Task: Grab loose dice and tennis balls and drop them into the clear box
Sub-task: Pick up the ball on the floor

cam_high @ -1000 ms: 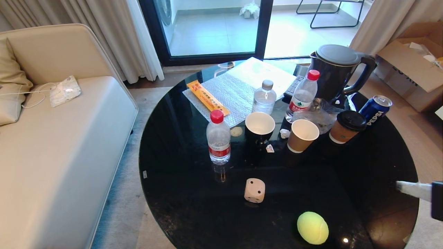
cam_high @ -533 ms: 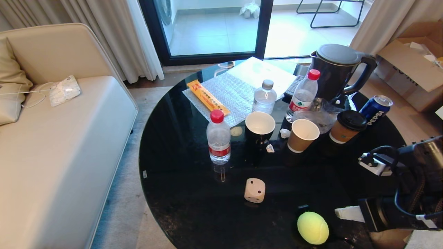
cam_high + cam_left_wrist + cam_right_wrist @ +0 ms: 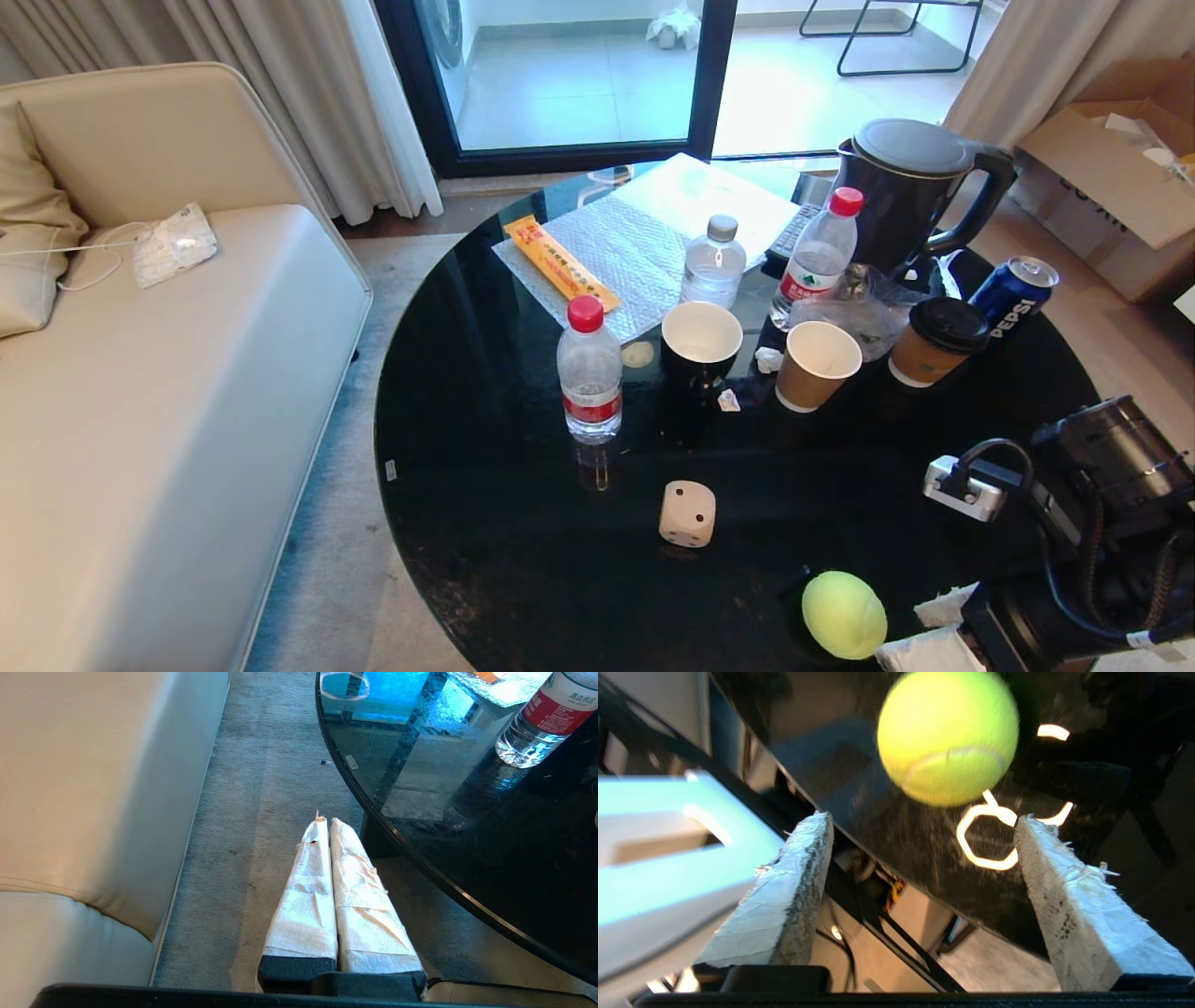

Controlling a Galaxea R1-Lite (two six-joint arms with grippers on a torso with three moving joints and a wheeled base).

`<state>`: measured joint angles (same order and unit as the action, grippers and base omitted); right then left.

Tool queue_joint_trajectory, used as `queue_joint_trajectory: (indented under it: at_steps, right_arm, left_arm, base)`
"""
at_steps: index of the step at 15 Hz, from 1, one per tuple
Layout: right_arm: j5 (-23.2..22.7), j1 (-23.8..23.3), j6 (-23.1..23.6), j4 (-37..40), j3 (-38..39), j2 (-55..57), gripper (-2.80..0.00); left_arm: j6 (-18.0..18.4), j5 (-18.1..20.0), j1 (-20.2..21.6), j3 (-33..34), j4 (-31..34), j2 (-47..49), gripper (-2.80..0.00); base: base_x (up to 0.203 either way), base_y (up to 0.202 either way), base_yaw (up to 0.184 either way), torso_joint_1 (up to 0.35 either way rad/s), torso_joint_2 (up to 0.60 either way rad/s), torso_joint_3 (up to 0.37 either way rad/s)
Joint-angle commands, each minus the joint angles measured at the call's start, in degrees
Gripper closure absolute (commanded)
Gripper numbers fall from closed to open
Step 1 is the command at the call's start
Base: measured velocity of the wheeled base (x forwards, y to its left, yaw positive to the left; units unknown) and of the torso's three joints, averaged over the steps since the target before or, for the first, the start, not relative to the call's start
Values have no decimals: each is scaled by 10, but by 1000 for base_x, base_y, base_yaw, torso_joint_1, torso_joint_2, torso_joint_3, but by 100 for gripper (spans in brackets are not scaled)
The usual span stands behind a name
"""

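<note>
A fuzzy yellow-green tennis ball lies near the front edge of the round black glass table. A beige die sits a little further in and to the left. My right gripper hangs just right of the ball, open. In the right wrist view the ball lies ahead of the gripper, with nothing between the padded fingers. My left gripper is parked shut over the carpet between sofa and table. The clear box is out of view.
Behind the die stand water bottles, a black cup, paper cups, a lidded coffee cup, a Pepsi can and a dark kettle. Bubble wrap covers the far side. A sofa stands left.
My right arm has swung in from the right edge and come down toward the tennis ball, and its jaws have spread from shut to open. The ball and die have not moved.
</note>
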<state>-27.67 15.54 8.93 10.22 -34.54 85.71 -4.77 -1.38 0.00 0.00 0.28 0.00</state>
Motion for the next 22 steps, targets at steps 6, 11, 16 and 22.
queue_joint_trajectory:
  at_steps: [6, 11, 16, 22]
  right_arm:
    - [-4, 4, 55, 11, -58, 89, -280]
    - [9, 28, 56, 13, -88, 132, -280]
    - [45, 34, 57, -2, -89, 167, -280]
    - [60, 36, 57, -59, -89, 187, 0]
  left_arm:
    - [-1, 0, 0, 0, 0, 0, 0]
    - [-1, 0, 0, 0, 0, 0, 0]
    - [-1, 0, 0, 0, 1, 0, 0]
    - [-1, 0, 0, 0, 1, 0, 0]
  base:
    - [0, 0, 0, 0, 0, 0]
    - [0, 0, 0, 0, 0, 0]
    - [0, 0, 0, 0, 0, 0]
    - [0, 0, 0, 0, 0, 0]
